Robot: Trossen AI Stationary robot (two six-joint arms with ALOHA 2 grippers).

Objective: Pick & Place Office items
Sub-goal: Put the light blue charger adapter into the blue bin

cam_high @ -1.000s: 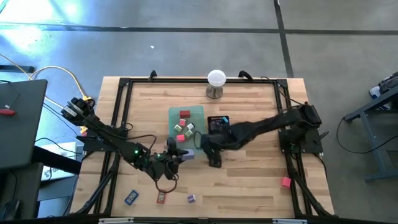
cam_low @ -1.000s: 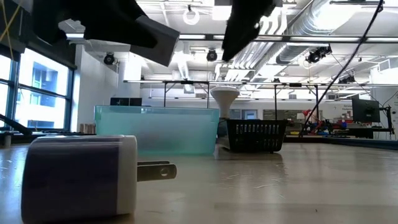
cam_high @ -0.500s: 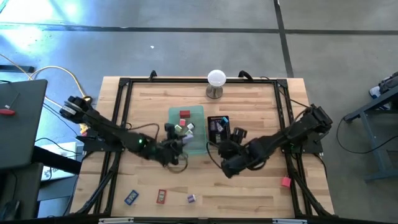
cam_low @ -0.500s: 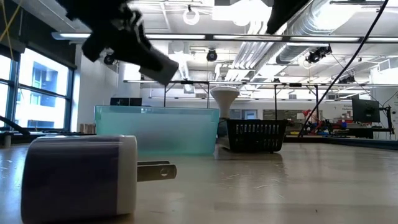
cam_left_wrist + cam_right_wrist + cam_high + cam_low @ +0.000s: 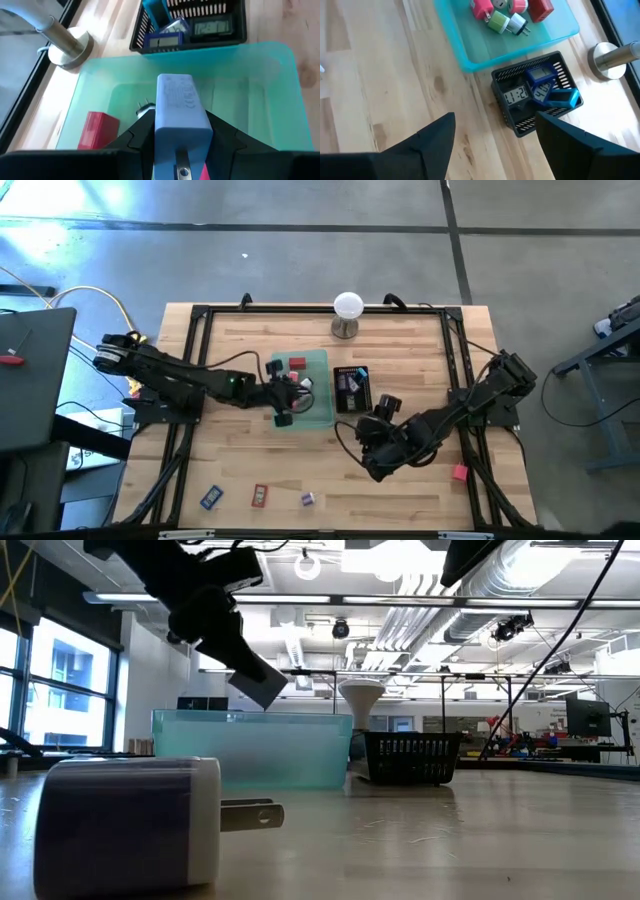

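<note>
Over the translucent green tray [image 5: 312, 412], my left gripper [image 5: 284, 402] is shut on a pale blue charger block [image 5: 177, 107], which also shows slanting in the low view [image 5: 258, 685]. In the tray lie a red block [image 5: 97, 131] and pink [image 5: 481, 9] and green [image 5: 497, 21] pieces. My right gripper [image 5: 495, 145] hangs open over bare wood near the black mesh tray [image 5: 535, 95], nothing between its fingers. A blue item [image 5: 210, 497], a red one [image 5: 259, 496], a purple one [image 5: 307, 498] and a pink one [image 5: 459, 473] lie flat on the table. My left gripper pinches the charger block by its two long sides [image 5: 159, 131] between its two fingers. The fingers slant down from the table's left side and lie along the block, whose free end sticks out past them. The block hangs tilted, clear of the tray.
A white ball on a metal stand [image 5: 347, 307] stands at the far edge behind the trays. The mesh tray holds small clocks and a blue piece [image 5: 562, 97]. A purple charger [image 5: 130, 825] lies close to the low camera. Black frame rails [image 5: 195, 360] run along the table's sides.
My left gripper has carried the pale blue block from the table's middle toward the far edge, over the green tray, rolling as it went. My right gripper has drawn back from the middle toward the table's right and near edge, staying open.
</note>
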